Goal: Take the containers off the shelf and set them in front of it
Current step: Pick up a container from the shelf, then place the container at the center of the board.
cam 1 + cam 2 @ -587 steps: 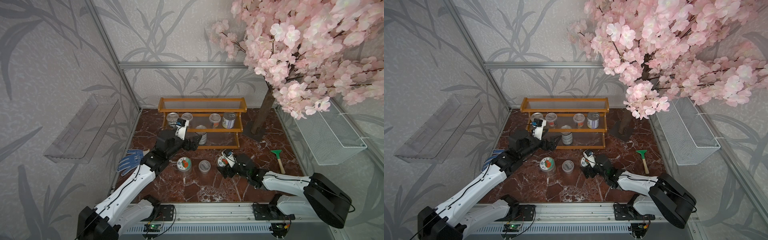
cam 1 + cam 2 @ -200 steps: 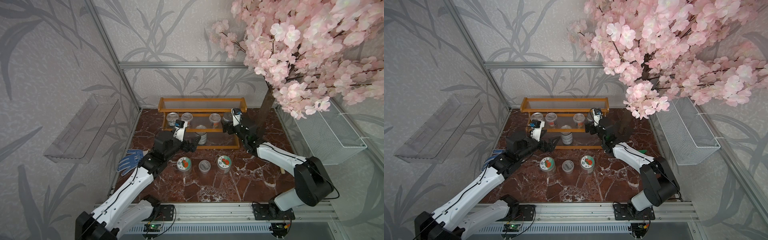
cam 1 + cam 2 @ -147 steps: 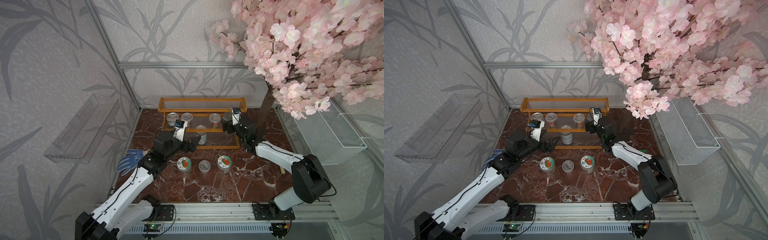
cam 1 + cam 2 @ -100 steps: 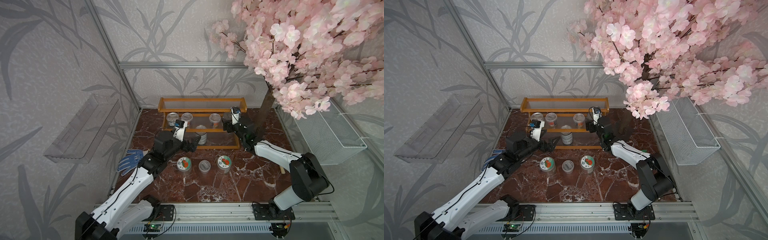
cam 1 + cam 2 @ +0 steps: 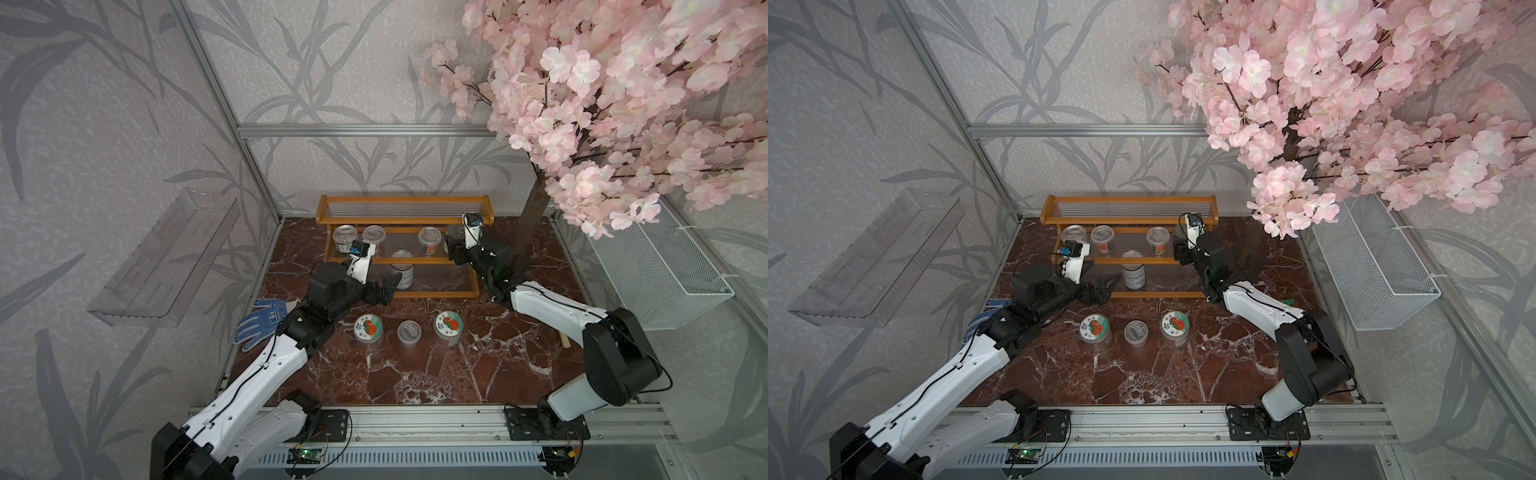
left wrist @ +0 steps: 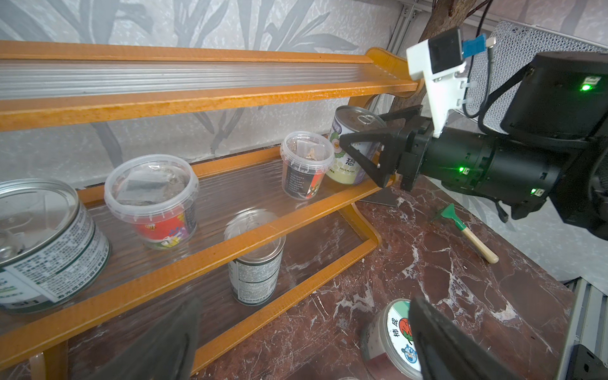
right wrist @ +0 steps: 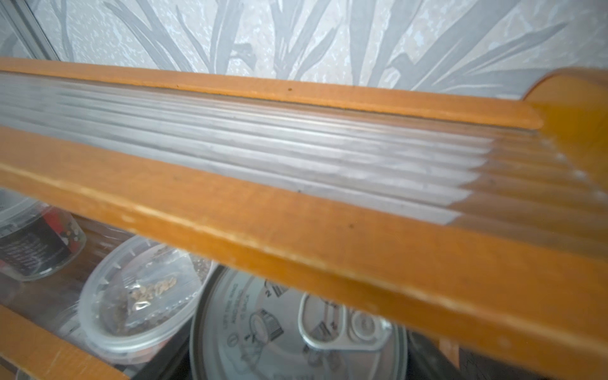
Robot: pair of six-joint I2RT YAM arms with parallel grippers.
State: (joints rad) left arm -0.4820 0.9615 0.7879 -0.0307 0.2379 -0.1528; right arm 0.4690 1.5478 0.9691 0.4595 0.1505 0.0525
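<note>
Marble floor (image 5: 415, 374); on shelf (image 6: 210, 95), upright tin (image 6: 357, 115) between right fingers (image 6: 371, 136), grip unclear; left fingers (image 6: 437, 339) apart.

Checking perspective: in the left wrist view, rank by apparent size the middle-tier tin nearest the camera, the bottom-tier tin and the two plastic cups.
1. nearest middle-tier tin
2. nearer cup
3. bottom-tier tin
4. farther cup
The cups seem the same kind; nearness alone likely separates them.

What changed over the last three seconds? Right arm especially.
The right gripper let go of the fruit-lid jar on the floor and reached up to the shelf; its jaws now flank the purple-label tin, grip unclear. Left gripper stayed open by the lower tin; nothing else moved.
</note>
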